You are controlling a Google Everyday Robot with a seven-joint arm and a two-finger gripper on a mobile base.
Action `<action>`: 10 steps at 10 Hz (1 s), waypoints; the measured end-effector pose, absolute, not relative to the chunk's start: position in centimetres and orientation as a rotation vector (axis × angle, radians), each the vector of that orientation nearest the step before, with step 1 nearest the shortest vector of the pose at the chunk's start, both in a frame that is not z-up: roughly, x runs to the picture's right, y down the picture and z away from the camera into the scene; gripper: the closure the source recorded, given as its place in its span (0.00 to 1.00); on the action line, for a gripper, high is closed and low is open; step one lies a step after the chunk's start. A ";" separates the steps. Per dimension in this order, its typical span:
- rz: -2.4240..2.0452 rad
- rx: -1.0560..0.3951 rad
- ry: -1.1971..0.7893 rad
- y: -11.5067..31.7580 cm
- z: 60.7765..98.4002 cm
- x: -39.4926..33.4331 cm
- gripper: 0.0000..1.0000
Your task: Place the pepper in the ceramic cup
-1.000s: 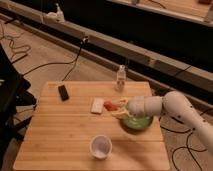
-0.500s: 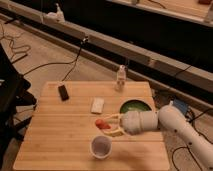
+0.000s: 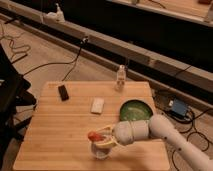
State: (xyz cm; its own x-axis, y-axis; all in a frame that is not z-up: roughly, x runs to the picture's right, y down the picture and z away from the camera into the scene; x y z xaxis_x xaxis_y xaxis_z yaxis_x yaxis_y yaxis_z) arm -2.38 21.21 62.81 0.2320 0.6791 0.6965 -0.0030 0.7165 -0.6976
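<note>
Wood table (image 3: pixel 60 130) fills the lower half of the camera view, a pale plank top standing on a brown floor strewn with cables (image 3: pixel 45 65). Behind it runs a long low ledge against a dark wall, with a spray bottle (image 3: pixel 59 11) on it at the far left.

On the table lie a small black block (image 3: pixel 63 92) near the far left, a white pad (image 3: pixel 97 105) at the middle, a small bottle (image 3: pixel 120 77) at the far edge, and a green bowl (image 3: pixel 136 109) to the right.

Half a second ago the gripper was short of the cup, carrying the pepper toward the front edge; a second ago it was back by the bowl. Now the gripper (image 3: pixel 102 138) hovers right over the cup (image 3: pixel 101 150), which is partly hidden beneath it. The fingers grip the pepper (image 3: pixel 93 135), whose red end pokes out to the left, just above the cup's rim.

My judgement is that the carry is finished and only the release is left. The pepper lies crosswise and overhangs the rim, so it could catch or tip outward unless it is lowered or centred first.
</note>
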 end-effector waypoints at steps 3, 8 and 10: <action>0.543 -0.644 -1.268 21.4 64.2 -2.4 0.57; 0.624 -0.658 -1.291 22.3 65.1 -2.1 0.20; 0.638 -0.662 -1.300 22.7 65.1 -2.1 0.20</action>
